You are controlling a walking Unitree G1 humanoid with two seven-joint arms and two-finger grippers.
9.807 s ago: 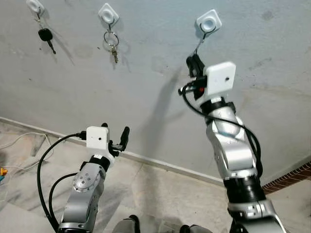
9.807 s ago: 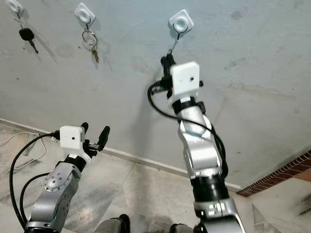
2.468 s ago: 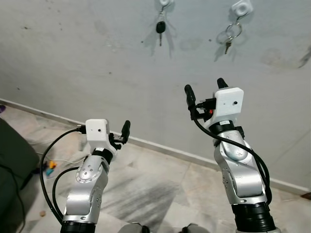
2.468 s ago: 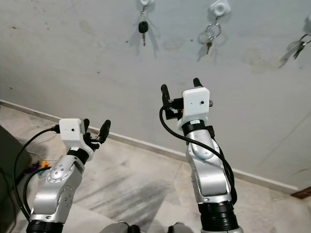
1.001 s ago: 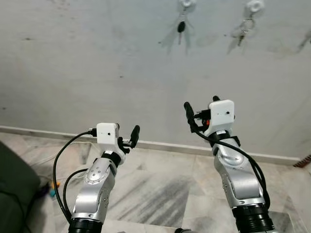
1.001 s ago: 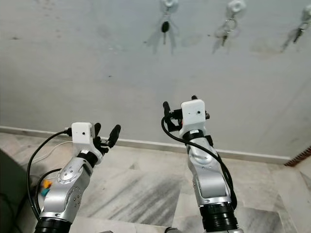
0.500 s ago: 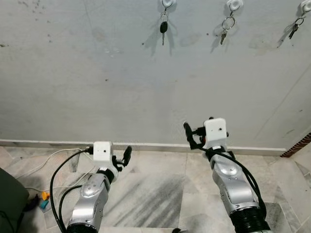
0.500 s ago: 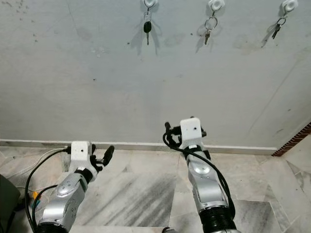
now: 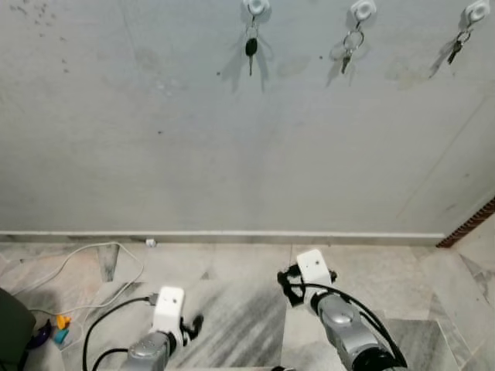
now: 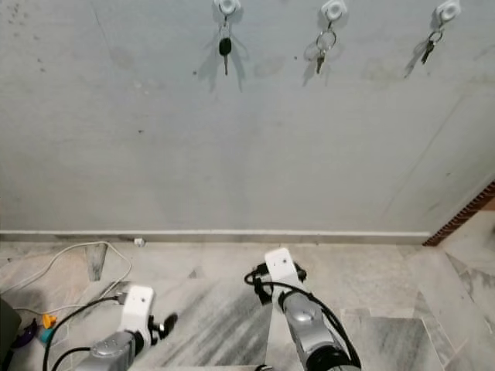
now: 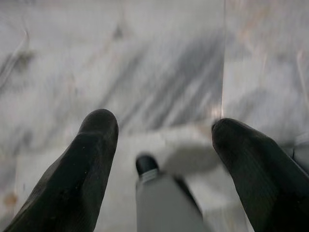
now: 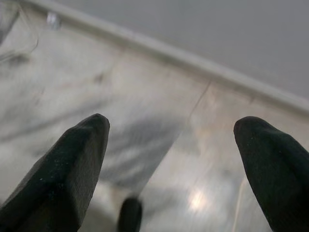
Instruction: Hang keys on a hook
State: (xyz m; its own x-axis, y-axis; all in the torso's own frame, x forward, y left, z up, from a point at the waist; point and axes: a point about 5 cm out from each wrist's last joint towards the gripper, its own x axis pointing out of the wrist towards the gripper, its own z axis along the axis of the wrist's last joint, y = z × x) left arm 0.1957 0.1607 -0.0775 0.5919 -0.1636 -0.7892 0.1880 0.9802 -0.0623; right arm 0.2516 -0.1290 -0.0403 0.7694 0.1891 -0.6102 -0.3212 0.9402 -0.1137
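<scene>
You are looking at what appears to be a finished job: the dark bunch of keys [image 9: 456, 49] is hanging from the far-right white wall hook [image 9: 477, 11], beside two other hung sets. Your right gripper [image 12: 169, 159] is sitting low over the marble floor [image 9: 232, 270], well apart from them, fingers spread, holding nothing. Your left gripper [image 11: 161, 150] is likewise gaping empty.

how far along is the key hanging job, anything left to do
It looks done: three sets of keys hang on the wall hooks. Nothing is in hand; the left gripper and right gripper are open and empty, low over the floor. Nothing visibly remains.
</scene>
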